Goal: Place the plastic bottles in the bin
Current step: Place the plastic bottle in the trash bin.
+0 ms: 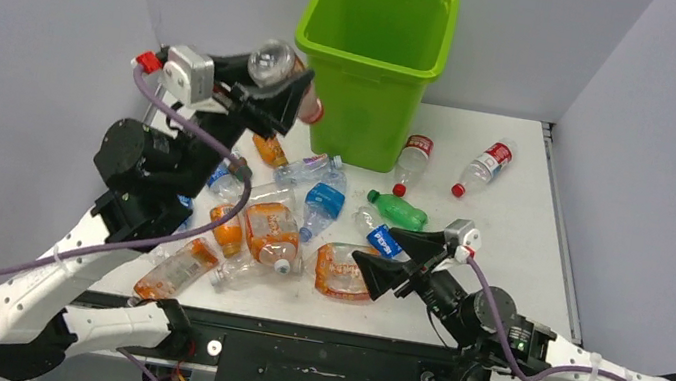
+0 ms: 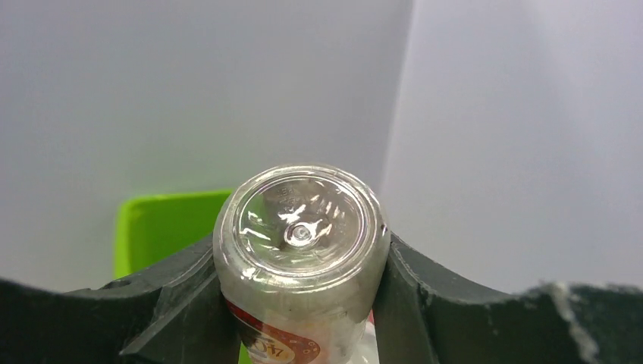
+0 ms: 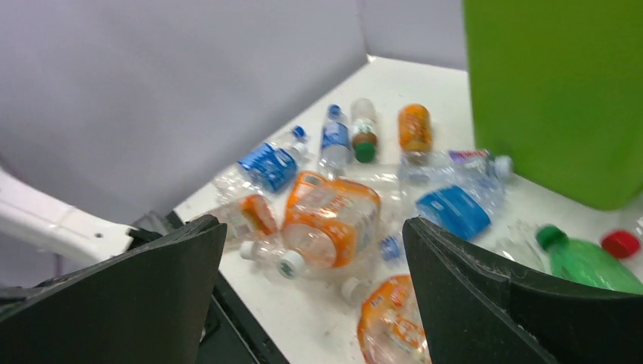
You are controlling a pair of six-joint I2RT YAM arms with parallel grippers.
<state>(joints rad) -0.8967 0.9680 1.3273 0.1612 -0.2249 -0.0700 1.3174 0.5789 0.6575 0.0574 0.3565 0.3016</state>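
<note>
My left gripper [image 1: 283,91] is shut on a clear bottle with a red label [image 1: 275,64], held in the air just left of the lime-green bin [image 1: 373,64]. In the left wrist view the bottle's round base [image 2: 302,227] fills the space between the jaws, with the bin's rim [image 2: 163,227] behind. My right gripper [image 1: 398,257] stands open well above the table, nothing between its fingers. Beneath and beyond it lie several bottles: a crushed orange one [image 1: 342,270], an orange-labelled one [image 3: 334,216], a blue-labelled one [image 3: 455,208] and a green one [image 3: 588,262].
Two clear bottles with red labels [image 1: 414,156] [image 1: 486,164] lie right of the bin. More crushed bottles are piled at the table's left front [image 1: 176,267]. Grey walls close in the left, back and right. The table's near edge [image 1: 314,326] runs just behind the arms' bases.
</note>
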